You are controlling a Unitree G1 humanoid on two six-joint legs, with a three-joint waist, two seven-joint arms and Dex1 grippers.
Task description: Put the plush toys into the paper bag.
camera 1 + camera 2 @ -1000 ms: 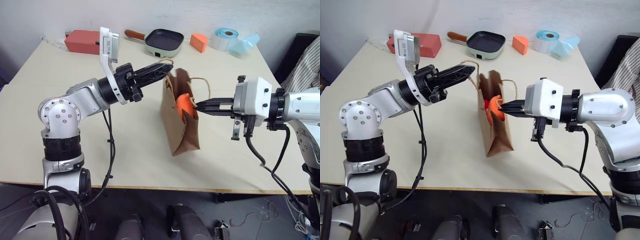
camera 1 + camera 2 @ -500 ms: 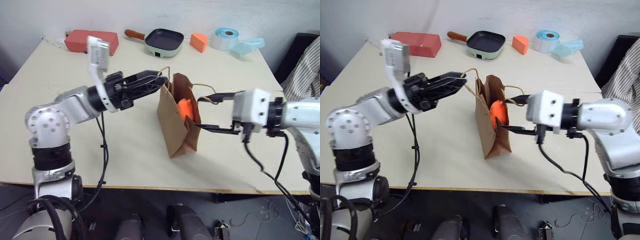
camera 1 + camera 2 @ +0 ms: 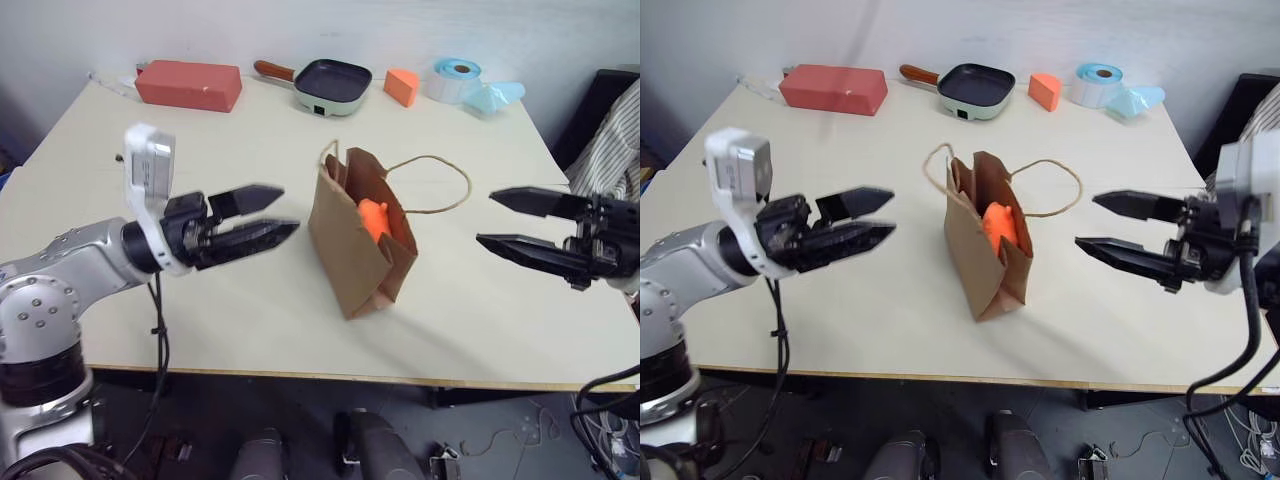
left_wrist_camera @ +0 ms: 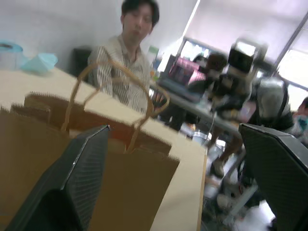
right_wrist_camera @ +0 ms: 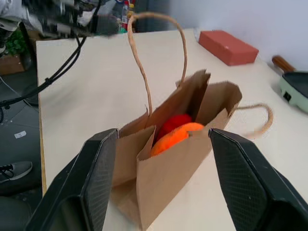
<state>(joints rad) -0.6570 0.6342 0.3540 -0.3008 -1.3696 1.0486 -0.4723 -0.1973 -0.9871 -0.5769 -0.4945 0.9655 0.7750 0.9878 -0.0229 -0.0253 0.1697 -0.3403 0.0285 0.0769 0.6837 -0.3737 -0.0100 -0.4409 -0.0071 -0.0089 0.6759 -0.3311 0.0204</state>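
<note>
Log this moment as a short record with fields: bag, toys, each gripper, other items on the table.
bag: paper bag upright mid-table, mouth open
toys: orange plush toy and red plush toy both inside the bag
left gripper: left gripper open, empty, apart from the bag
right gripper: right gripper open, empty, apart from the bag
far edge: red box, pan, orange block, tape roll
task state: looks done

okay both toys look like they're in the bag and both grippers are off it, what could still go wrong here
The paper bag stands tilted on the table with nothing holding it, so it might tip. The orange toy sits high at the bag's mouth, over the red toy, and could roll out. Both handles hang loose; the left gripper or right gripper could snag one.
</note>
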